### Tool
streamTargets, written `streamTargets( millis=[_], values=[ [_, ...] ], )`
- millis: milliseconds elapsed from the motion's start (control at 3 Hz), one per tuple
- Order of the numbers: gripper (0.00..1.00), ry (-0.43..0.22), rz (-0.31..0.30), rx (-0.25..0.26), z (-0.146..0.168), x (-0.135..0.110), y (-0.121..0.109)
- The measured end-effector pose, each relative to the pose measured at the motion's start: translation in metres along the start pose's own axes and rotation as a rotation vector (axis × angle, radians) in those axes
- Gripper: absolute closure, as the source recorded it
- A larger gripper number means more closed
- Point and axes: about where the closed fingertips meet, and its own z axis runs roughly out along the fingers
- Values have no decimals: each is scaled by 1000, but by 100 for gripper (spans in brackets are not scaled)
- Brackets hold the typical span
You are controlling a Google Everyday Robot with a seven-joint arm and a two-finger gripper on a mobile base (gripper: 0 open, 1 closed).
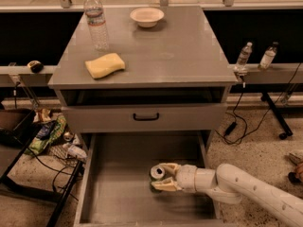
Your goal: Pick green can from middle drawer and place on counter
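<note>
Grey tabletop point(189, 56) up top has a water bottle point(96, 20) (label unreadable), a white bowl point(147, 16) and a yellow sponge point(105, 65). Down in the pulled-out middle drawer point(118, 193), the gripper point(159, 177) has its jaws clamped round the green can point(157, 172). Can't read any writing on it.

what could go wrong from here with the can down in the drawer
The gripper is at the green can, low in the middle drawer; a loose hold may tip it. Lifting out, it could strike the drawer front or counter edge. The water bottle could be knocked.
</note>
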Motion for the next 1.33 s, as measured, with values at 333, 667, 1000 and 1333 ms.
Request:
streamTargets(
  millis=[333, 667, 1000, 1333],
  values=[
    [100, -28, 41, -32, -46, -63, 27],
    [100, -51, 96, -76, -101, -142, 51],
    [100, -58, 114, -65, -153, -243, 41],
    [100, -22, 51, 16, -198, -361, 10]
  ],
)
